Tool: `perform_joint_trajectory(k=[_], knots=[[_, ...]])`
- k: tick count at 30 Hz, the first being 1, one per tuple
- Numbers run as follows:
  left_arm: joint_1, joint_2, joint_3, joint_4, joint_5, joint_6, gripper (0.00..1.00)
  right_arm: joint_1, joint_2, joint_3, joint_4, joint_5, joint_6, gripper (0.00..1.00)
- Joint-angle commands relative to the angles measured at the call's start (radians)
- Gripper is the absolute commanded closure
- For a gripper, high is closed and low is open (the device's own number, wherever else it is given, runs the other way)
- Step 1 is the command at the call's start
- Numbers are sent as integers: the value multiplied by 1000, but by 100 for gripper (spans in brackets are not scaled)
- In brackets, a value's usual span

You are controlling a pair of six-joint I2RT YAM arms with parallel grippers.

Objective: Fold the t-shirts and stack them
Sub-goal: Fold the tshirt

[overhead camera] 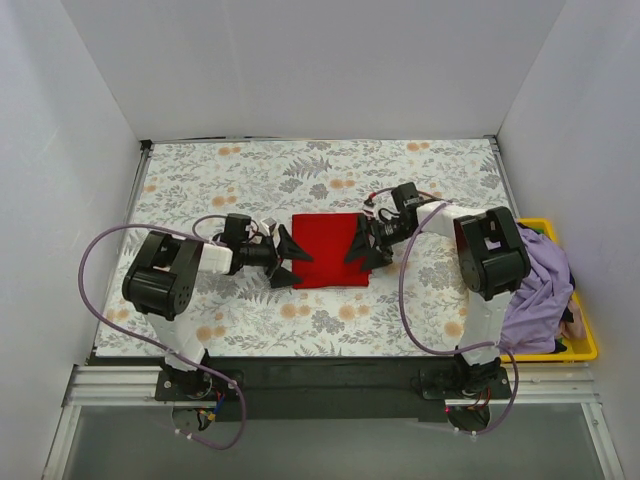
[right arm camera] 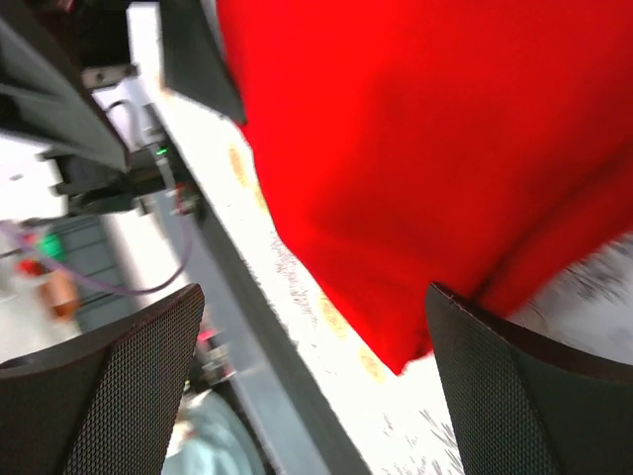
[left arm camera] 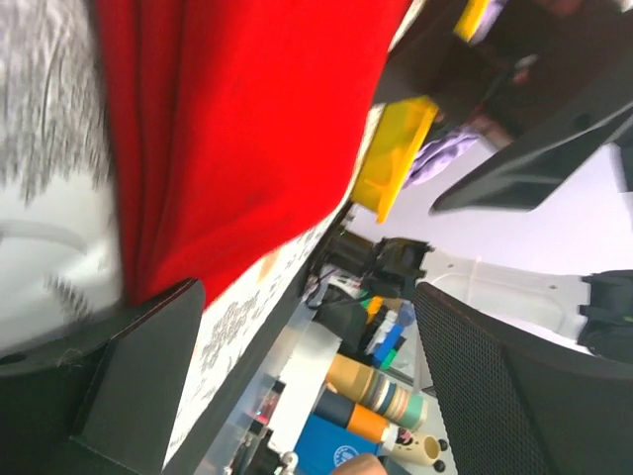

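A bright red cloth t-shirt (overhead camera: 330, 250), folded into a flat rectangle, lies mid-way across the floral-patterned worktop (overhead camera: 250, 180). The left tool (overhead camera: 290, 258) sits at its left edge and the right tool (overhead camera: 362, 248) at its right edge. Both have their fingers spread wide and pinch nothing. A yellow plastic bin (overhead camera: 585, 345) stands at the far right, with a crumpled pale lilac cloth t-shirt (overhead camera: 540, 285) heaped over it. The right arm partly screens that shirt, and the bin's inside is hidden. Both wrist views are motion-blurred. In the left wrist view, the clutter beyond the worktop's edge includes a blue box and some cylindrical items.
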Motion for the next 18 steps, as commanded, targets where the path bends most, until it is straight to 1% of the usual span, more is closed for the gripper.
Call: perform_joint_trajectory(k=[1, 2, 4, 5, 6, 7, 8, 9, 10, 11, 13, 15, 18], knots=[[11, -143, -14, -120, -10, 91, 13, -13, -124, 98, -113, 158, -138, 2], [21, -182, -2, -148, -13, 121, 13, -10, -148, 125, -132, 159, -166, 2], [39, -265, 53, -238, -60, 184, 13, 8, -197, 171, -140, 234, -192, 2], [68, -329, 82, -283, -94, 239, 13, 40, -242, 181, -146, 288, -224, 2], [82, -361, 105, -320, -165, 260, 13, 62, -260, 188, -144, 422, -235, 2], [99, -382, 166, -398, -216, 283, 13, 91, -285, 200, -146, 504, -241, 2], [132, -409, 194, -435, -253, 327, 13, 155, -288, 206, -147, 658, -247, 2], [146, -417, 219, -463, -279, 347, 13, 192, -293, 211, -147, 723, -279, 2], [160, -425, 245, -513, -336, 372, 13, 227, -296, 212, -146, 774, -296, 2], [175, -441, 283, -532, -355, 395, 13, 295, -290, 217, -140, 863, -313, 2], [186, -464, 302, -552, -399, 453, 13, 352, -247, 234, -144, 929, -324, 2], [198, -500, 307, -556, -407, 485, 13, 405, -206, 273, -155, 978, -319, 2], [203, -524, 305, -572, -402, 508, 13, 426, -115, 333, -169, 991, -321, 2]])
